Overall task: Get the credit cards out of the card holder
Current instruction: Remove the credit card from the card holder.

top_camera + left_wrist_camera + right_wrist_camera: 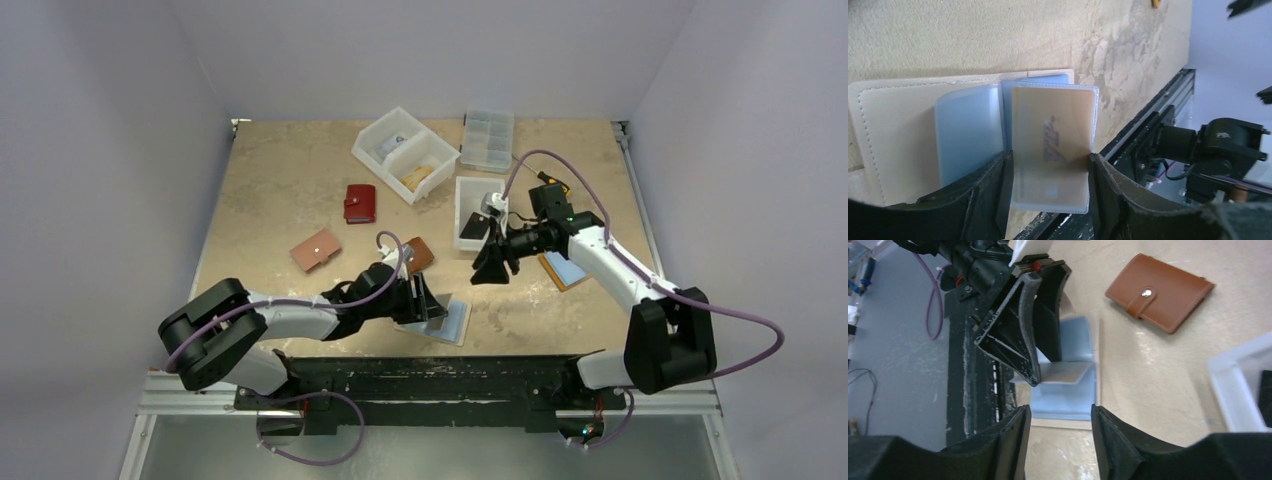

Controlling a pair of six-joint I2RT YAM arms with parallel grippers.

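Observation:
The card holder (455, 325) lies open near the table's front edge, with a cream cover (893, 130) and pale blue plastic sleeves (1068, 400). My left gripper (1050, 159) is shut across the width of one clear sleeve that stands up from the holder. A tan credit card (1053, 125) sits inside that sleeve. In the top view the left gripper (428, 300) is right over the holder. My right gripper (490, 265) hovers above the table behind the holder. Its jaws (1060, 412) are open with nothing between them, facing the lifted sleeve. A black card (472, 226) lies in a white bin (468, 190).
An open orange-brown card holder with blue sleeves lies by the right arm. A brown wallet (1158, 292), a red one (360, 203) and a pink one (315, 250) lie mid-table. White bins (405, 150) and a clear compartment box (488, 138) stand at the back. The black frame rail (430, 370) borders the front edge.

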